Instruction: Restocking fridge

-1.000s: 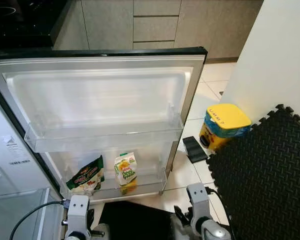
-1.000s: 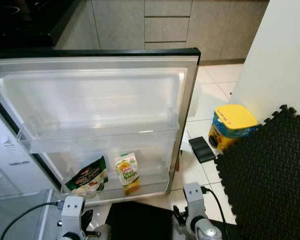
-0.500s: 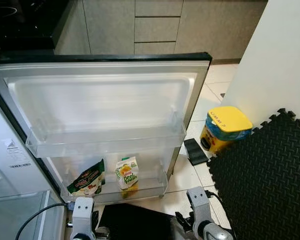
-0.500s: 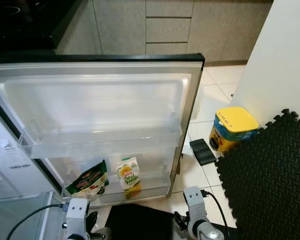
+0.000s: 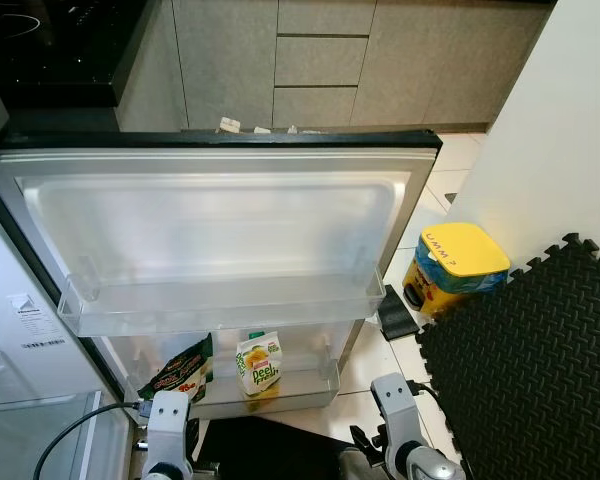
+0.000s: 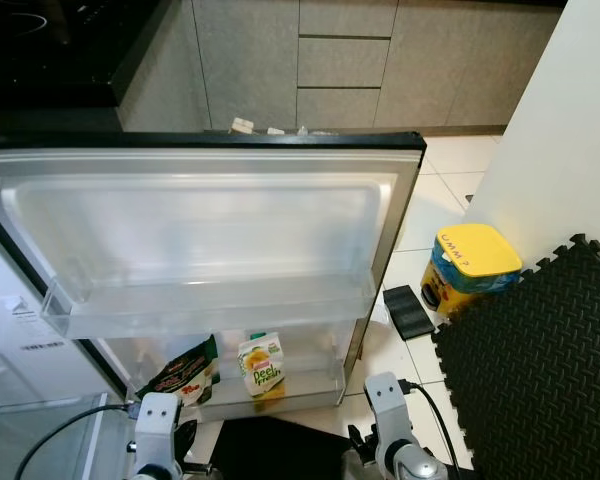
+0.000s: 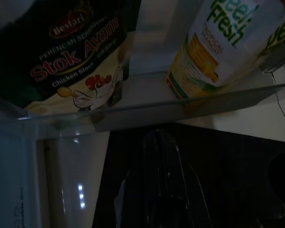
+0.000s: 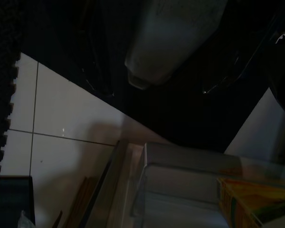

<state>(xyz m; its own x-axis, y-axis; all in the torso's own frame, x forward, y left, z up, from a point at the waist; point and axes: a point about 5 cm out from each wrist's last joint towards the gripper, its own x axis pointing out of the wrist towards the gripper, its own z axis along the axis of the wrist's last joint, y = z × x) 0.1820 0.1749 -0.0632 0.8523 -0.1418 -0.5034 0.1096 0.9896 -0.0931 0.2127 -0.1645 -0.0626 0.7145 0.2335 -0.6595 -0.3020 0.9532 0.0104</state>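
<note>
Plastic, foam and tile around the open fridge

The door (image 5: 220,215) liner was smooth white plastic with a soft sheen, its edge glossy black; the upper shelf (image 5: 220,310) and lower shelf (image 5: 300,385) were clear, slightly frosted plastic. In the lower one, the stock pouch (image 5: 178,370) looked like shiny printed film, the juice carton (image 5: 259,362) like coated printed card. The floor (image 5: 425,185) was pale glossy tile. The mat (image 5: 530,370) was matt black foam with a rough, pebbled face and toothed edges. The tub (image 5: 453,268) wore a smooth yellow plastic lid. The cabinets (image 5: 320,60) were matt grey. Both arms showed brushed silver metal.
</note>
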